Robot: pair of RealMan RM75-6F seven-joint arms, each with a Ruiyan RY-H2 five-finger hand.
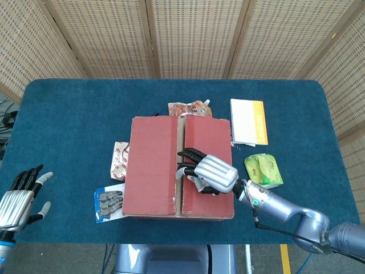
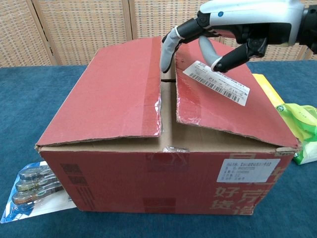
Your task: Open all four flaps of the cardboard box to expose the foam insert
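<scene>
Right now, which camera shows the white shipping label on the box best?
The chest view: the shipping label lies in plain sight on the right top flap, barcode visible, with the right hand just above it. In the head view the right hand covers nearly all of it.

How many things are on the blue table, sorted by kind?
Cardboard box: 1
Snack packets: 2
Toothbrush pack: 1
Booklet: 1
Green wipes pack: 1
Total: 6
</scene>
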